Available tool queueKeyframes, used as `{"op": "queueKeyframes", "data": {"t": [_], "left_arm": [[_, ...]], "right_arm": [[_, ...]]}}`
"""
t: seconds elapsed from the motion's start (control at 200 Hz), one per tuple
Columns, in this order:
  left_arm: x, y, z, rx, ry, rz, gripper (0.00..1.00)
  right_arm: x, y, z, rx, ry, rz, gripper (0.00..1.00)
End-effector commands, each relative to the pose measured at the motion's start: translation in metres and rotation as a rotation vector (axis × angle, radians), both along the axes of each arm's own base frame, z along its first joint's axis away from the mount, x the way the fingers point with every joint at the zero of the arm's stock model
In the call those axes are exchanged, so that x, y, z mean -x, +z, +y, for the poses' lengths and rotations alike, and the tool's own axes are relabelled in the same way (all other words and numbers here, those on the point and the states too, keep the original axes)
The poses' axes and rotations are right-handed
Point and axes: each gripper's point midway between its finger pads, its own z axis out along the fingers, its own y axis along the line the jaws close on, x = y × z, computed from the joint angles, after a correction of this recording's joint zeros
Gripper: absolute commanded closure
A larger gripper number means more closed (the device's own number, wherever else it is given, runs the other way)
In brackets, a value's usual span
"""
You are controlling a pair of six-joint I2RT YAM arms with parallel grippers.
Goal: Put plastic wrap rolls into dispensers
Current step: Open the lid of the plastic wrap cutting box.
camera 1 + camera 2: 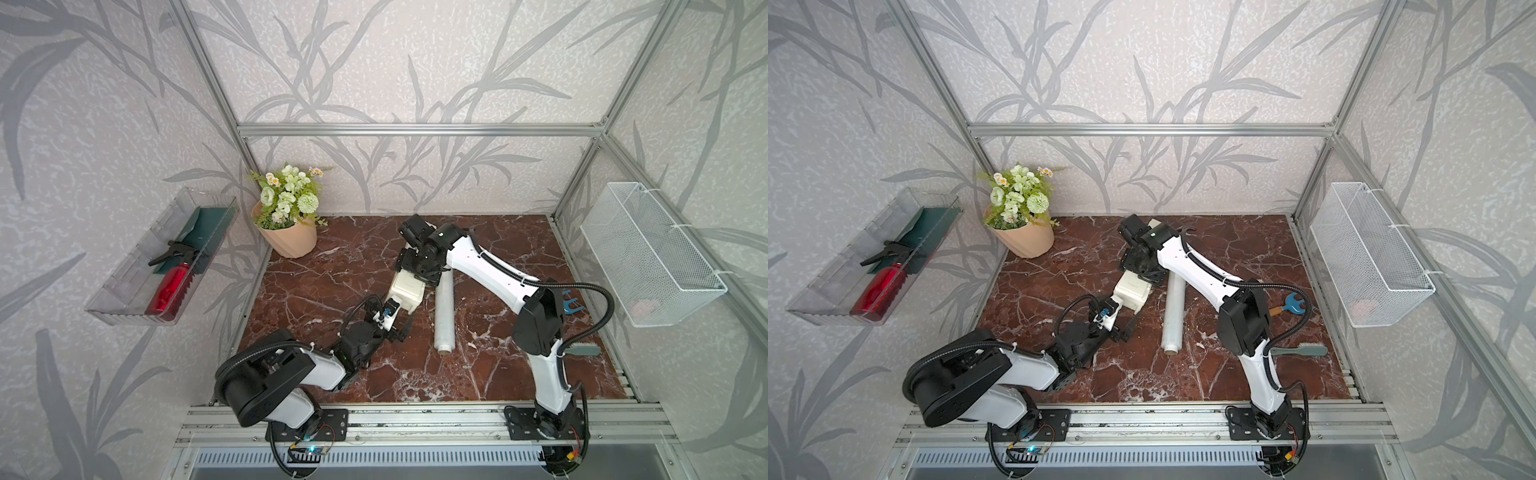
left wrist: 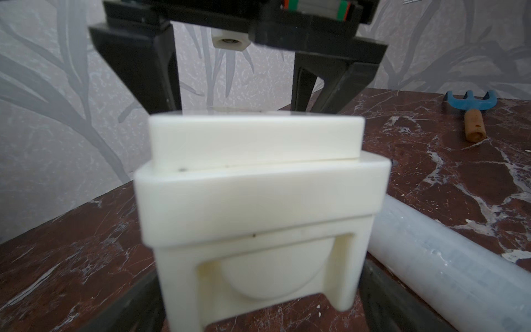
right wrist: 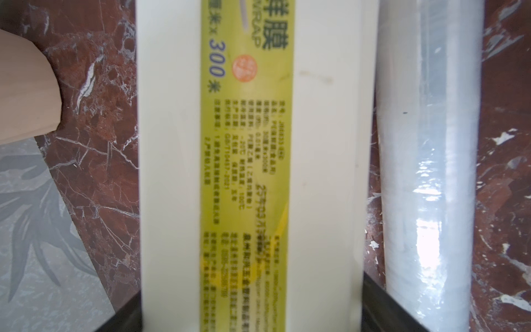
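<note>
The cream dispenser point(image 1: 409, 291) point(image 1: 1133, 293) is held lid-closed above the marble table, running from the middle toward the back. Its yellow-green label point(image 3: 247, 143) fills the right wrist view. My right gripper point(image 1: 419, 270) point(image 3: 253, 316) is shut on the dispenser's far half, fingers pressed to both long sides. At the near end point(image 2: 258, 201), my left gripper point(image 1: 395, 316) point(image 2: 260, 312) stands open, with a finger on each side. The plastic wrap roll point(image 1: 444, 316) point(image 1: 1173, 316) point(image 2: 459, 273) point(image 3: 431, 172) lies free on the table, parallel to the dispenser on its right.
A flower pot point(image 1: 291, 239) stands at the back left. A blue fork tool point(image 1: 571, 305) and a brush point(image 1: 1300, 351) lie right of my right arm. A clear tray point(image 1: 124, 286) with a red spray bottle hangs on the left wall, a wire basket point(image 1: 648, 253) on the right.
</note>
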Motion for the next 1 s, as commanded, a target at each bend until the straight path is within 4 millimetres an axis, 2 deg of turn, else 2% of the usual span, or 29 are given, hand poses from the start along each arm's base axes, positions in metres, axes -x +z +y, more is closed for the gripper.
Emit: {"op": "queueKeyframes", "data": {"t": [0.0, 0.14, 0.225, 0.37, 0.495, 0.525, 0.56, 0.63, 0.705, 0.995], "left_arm": [[-0.008, 0.040, -0.004, 0.076, 0.020, -0.126, 0.01], [-0.012, 0.037, 0.000, 0.068, 0.055, -0.123, 0.02], [-0.014, 0.033, -0.001, 0.055, 0.056, -0.118, 0.09], [-0.015, 0.029, 0.001, 0.047, 0.071, -0.108, 0.28], [-0.015, 0.026, 0.001, 0.036, 0.074, -0.106, 0.33], [-0.016, 0.027, 0.001, 0.037, 0.076, -0.109, 0.40], [-0.016, 0.026, 0.001, 0.034, 0.076, -0.107, 0.51], [-0.017, 0.026, 0.001, 0.033, 0.083, -0.106, 0.87], [-0.019, 0.024, 0.005, 0.031, 0.106, -0.099, 1.00], [-0.021, 0.007, 0.007, -0.014, 0.142, -0.011, 1.00]], "right_arm": [[0.001, 0.018, 0.005, -0.046, -0.006, -0.038, 0.28], [0.001, 0.021, 0.005, -0.057, -0.007, -0.045, 0.28], [0.001, 0.022, 0.006, -0.064, -0.005, -0.043, 0.28], [0.002, 0.022, 0.008, -0.071, 0.001, -0.040, 0.29], [0.003, 0.024, 0.010, -0.079, 0.010, -0.040, 0.29], [0.003, 0.024, 0.010, -0.081, 0.013, -0.040, 0.29], [0.001, 0.025, 0.010, -0.087, 0.015, -0.041, 0.29], [-0.001, 0.028, 0.011, -0.109, 0.036, -0.043, 0.30], [-0.004, 0.035, 0.007, -0.096, 0.053, -0.054, 0.31], [-0.016, 0.053, -0.007, -0.104, 0.114, -0.051, 0.34]]}}
